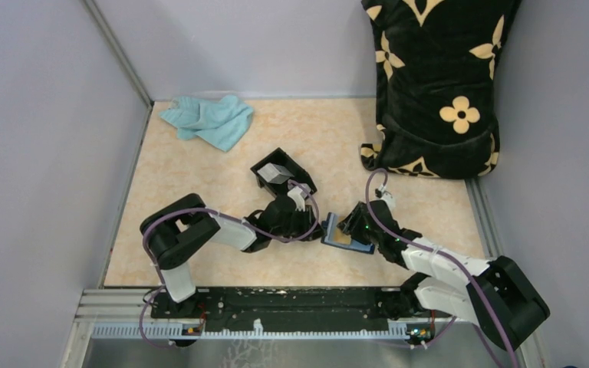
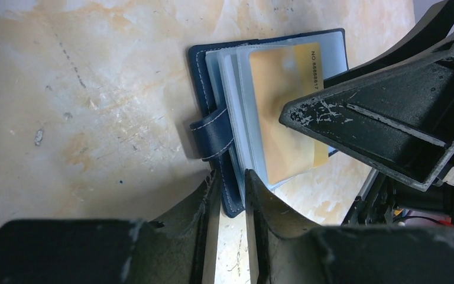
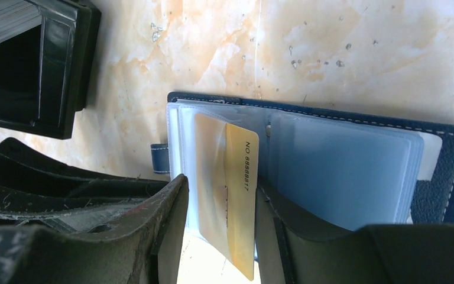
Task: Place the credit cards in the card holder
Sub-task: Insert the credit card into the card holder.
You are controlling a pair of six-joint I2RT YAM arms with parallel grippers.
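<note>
Left hand [image 2: 229,180] sits at the left edge of the card holder [image 2: 204,71], fingers narrowly parted either side of the navy cover's rim; whether they clamp it I cannot tell. The card holder lies open on the tabletop [image 2: 94,89], clear sleeves [image 3: 343,171] showing, an orange-yellow credit card [image 3: 239,171] partly slid into one. On the card holder's right, the right hand [image 3: 221,188] has that card between half-spread fingers, not pinched.

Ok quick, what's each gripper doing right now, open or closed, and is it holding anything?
Left gripper: closed on the edge of the card holder.
Right gripper: part open around the orange card, which is partly inside the holder.
</note>
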